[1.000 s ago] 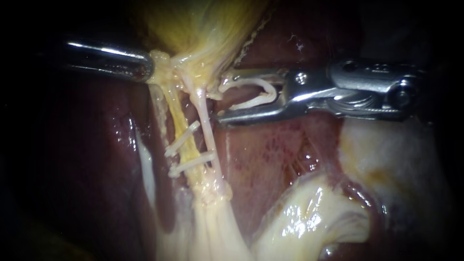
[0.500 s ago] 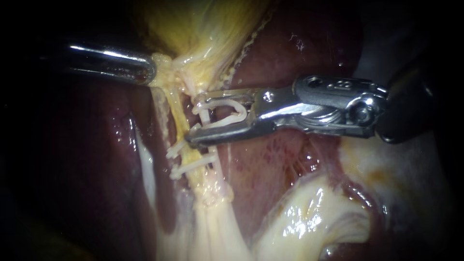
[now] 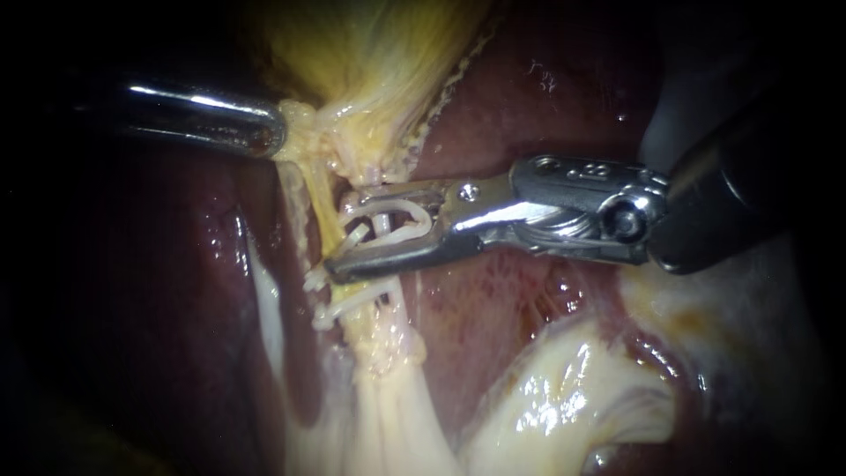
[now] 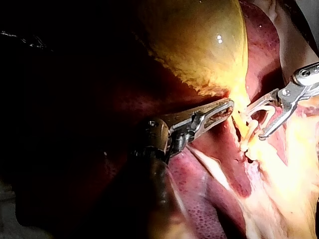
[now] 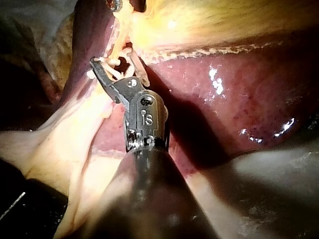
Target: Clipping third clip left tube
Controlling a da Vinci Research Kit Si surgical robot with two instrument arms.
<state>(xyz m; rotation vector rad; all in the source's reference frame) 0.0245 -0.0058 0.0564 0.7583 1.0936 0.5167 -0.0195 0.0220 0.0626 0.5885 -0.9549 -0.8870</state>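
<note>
The left tube (image 3: 319,211) is the yellowish strand running down from the gallbladder (image 3: 352,53). Two seated clips (image 3: 348,303) lie across it low down, and a thinner pale tube (image 3: 398,313) runs just beside it. A second ago my right instrument's jaw tips were already close, just right of the thin pale tube. The instrument has since moved only a short way left and slightly down, and its jaws now straddle the strands above the seated clips. They stand apart and carry the open clip (image 3: 429,218) between them, not yet squeezed. The thin tube plainly passes between the clip's arms. The jaw tips only just reach the left tube, so I can't confirm it is fully inside. My read is that the approach is nearly done, but I would want the tips past the yellow strand before closing. The lower jaw lies over the upper seated clip, which leaves little spacing. The right shaft enters from the right with the wrist near level and the jaws pointing leftward, tipped slightly down. My left instrument (image 3: 271,132) comes in level from the left, its jaws closed on bunched tissue at the gallbladder's lower end, and it has not shifted.
</note>
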